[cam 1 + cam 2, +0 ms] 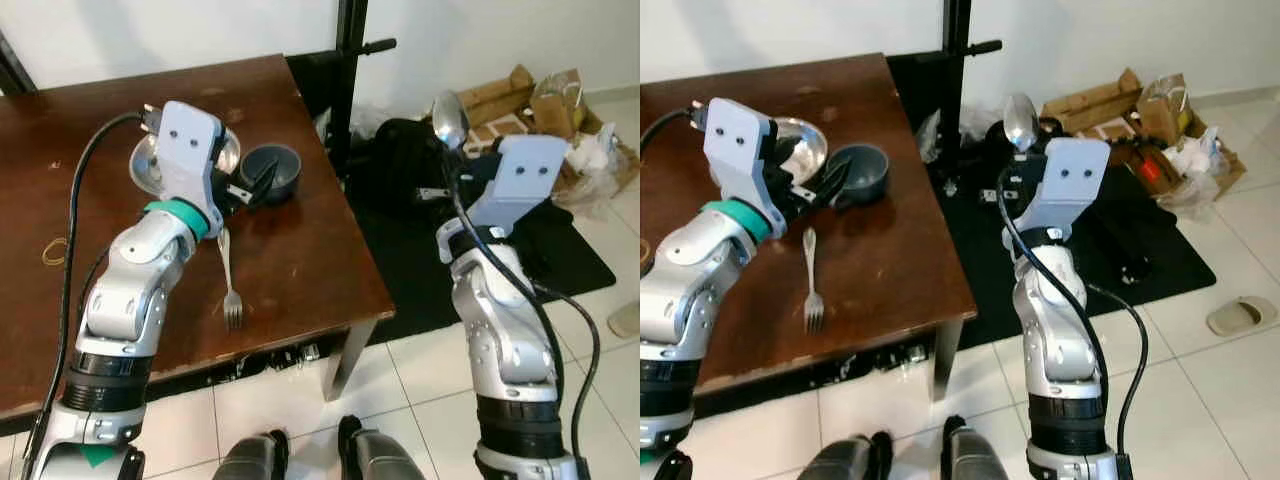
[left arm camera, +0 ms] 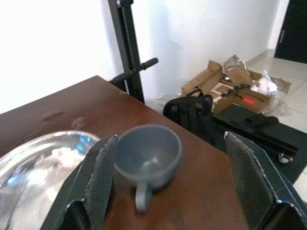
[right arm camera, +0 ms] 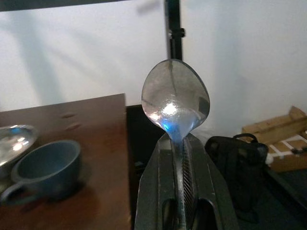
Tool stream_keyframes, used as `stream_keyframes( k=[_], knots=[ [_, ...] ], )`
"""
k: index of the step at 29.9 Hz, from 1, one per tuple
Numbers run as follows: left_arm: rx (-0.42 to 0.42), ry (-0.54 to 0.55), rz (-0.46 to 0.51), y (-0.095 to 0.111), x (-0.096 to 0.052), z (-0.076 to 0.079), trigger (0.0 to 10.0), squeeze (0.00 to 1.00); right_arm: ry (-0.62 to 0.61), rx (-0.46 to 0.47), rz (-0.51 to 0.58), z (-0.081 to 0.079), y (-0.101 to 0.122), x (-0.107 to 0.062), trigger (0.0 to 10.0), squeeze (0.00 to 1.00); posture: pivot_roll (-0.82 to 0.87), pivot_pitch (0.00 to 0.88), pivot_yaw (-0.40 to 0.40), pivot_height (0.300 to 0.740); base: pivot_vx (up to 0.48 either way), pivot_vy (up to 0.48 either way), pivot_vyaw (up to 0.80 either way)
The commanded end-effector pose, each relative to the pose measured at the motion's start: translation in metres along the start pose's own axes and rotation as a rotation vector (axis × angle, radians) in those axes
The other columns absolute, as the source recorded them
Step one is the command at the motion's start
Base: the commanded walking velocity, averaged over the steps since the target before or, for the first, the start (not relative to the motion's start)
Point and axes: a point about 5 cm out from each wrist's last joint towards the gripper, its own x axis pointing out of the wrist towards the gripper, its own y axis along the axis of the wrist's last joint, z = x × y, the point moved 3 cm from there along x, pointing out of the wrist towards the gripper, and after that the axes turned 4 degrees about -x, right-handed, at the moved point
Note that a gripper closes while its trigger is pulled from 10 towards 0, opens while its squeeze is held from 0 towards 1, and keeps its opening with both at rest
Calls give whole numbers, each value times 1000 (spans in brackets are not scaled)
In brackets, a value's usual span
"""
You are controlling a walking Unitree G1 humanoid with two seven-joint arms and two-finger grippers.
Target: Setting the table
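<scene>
Spoon (image 3: 175,99) stands pinched in right pincer (image 3: 178,158); left pincer (image 2: 168,184) gapes wide short of cup (image 2: 147,154).

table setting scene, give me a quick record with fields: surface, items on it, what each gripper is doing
surface: dark brown wooden table
items: shiny steel bowl, grey-blue handled cup beside it, silver fork lying flat nearer the robot
left gripper: open, over the table, fingers short of the cup
right gripper: off the table's edge, shut on a silver metal spoon, bowl end up
floor beyond: black mat, cardboard boxes
</scene>
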Motion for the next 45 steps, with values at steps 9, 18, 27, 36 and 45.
stream_keyframes(
  k=[9, 18, 27, 36, 45],
  knots=[
    [-4, 13, -30, -11, -2, -1, 10000, 0, -9, -3, -15, 1, -5, -1, 10000, 0, -9, 0, 41, 740, -457, 0, 0],
    [-6, 20, -27, -11, -4, -2, 10000, 0, -64, 94, -37, 9, -8, 2, 10000, 0, -5, 0, 40, 740, -457, 0, 0],
    [-3, 18, -27, -11, -3, -2, 10000, 0, -60, 122, -30, 6, -7, 3, 10000, 0, -2, 0, 45, 740, -457, 0, 0],
    [0, 13, -26, -10, -2, -2, 10000, 0, -53, 131, -26, 5, -6, 3, 10000, 0, 1, 0, 52, 740, -458, 0, 0],
    [4, 11, -26, -10, -1, -3, 10000, 0, -48, 136, -25, 3, -7, 4, 10000, 0, 3, 0, 53, 740, -462, 0, 0]
  ],
)
